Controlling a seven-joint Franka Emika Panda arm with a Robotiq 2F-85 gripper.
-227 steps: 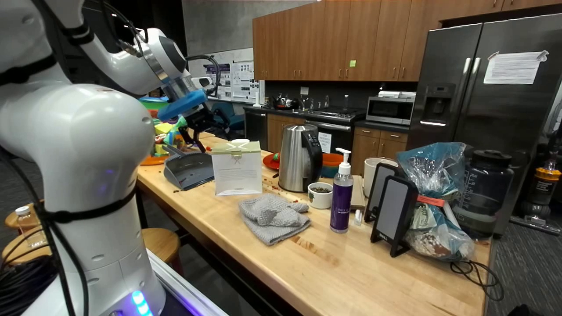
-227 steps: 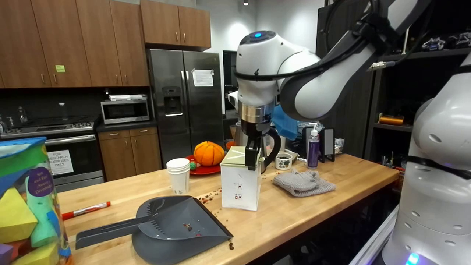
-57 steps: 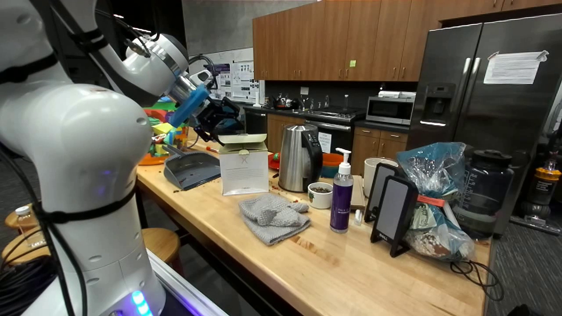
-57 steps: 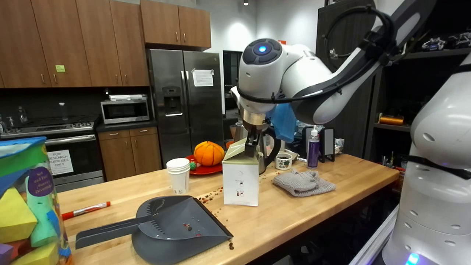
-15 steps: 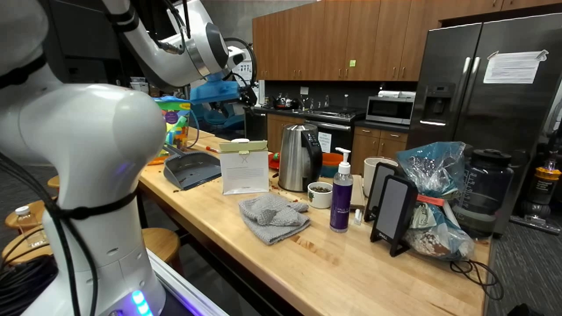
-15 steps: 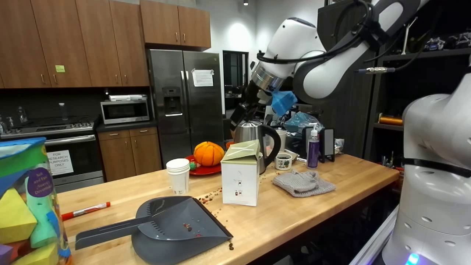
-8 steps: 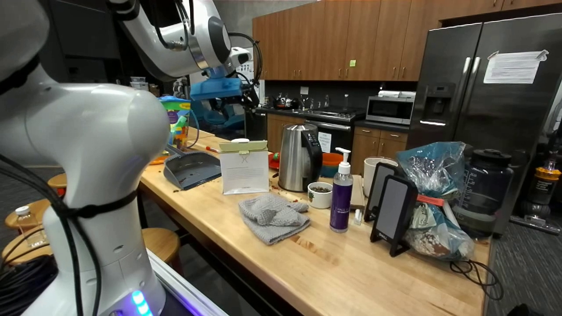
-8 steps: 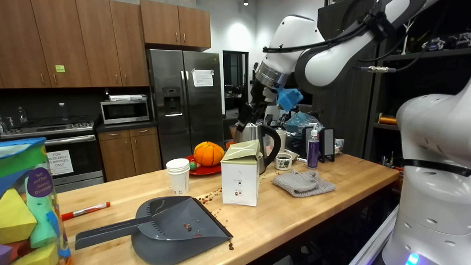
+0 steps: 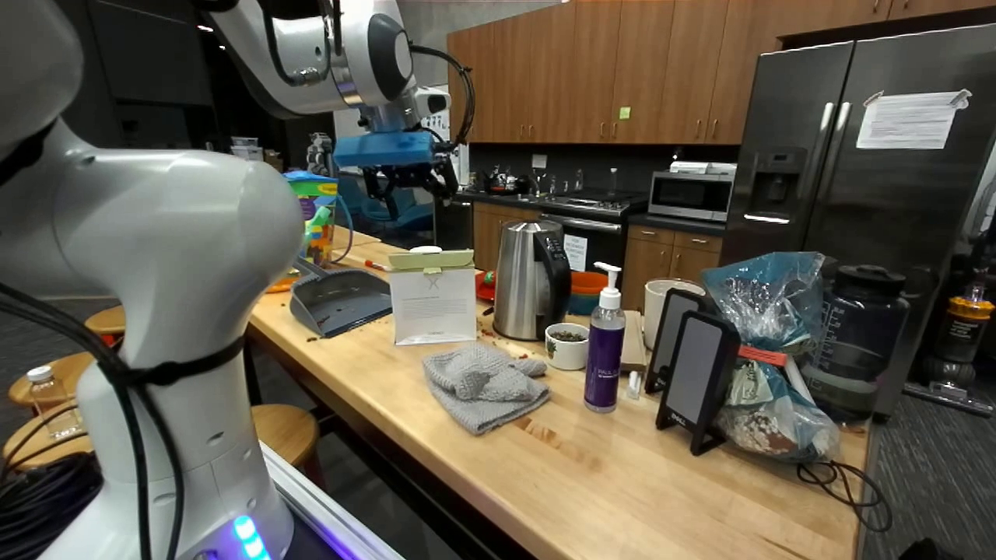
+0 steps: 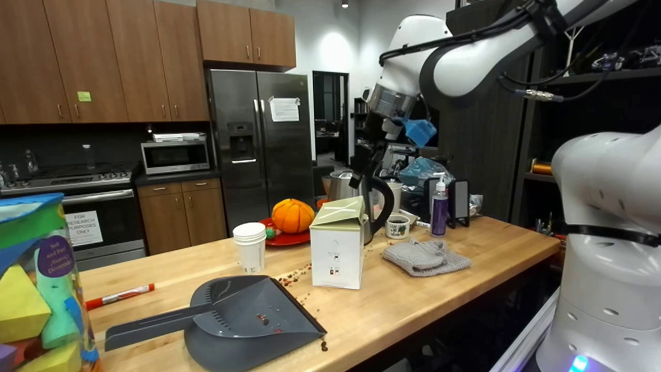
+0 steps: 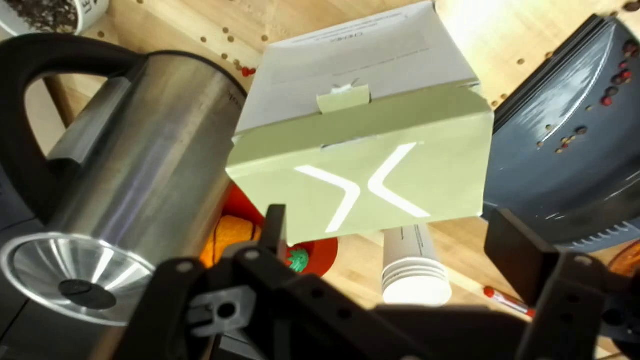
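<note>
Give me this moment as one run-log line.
gripper: open, empty | position: above box, apart | box: upright on table, lid folded over | beside box: kettle, dustpan

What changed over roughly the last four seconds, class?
The open black gripper rose clear of the white cardboard box. The box's pale-green cardboard lid, tilted up then, came down, looking nearly closed. The grey plastic dustpan, silver steel kettle and crumpled grey cloth stayed put.

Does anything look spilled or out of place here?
Yes. Small round red and brown bits lie scattered on the pale wooden counter between the white-and-green cardboard box and the grey plastic dustpan, outside any container, as if spilled; more lie inside the dustpan.
</note>
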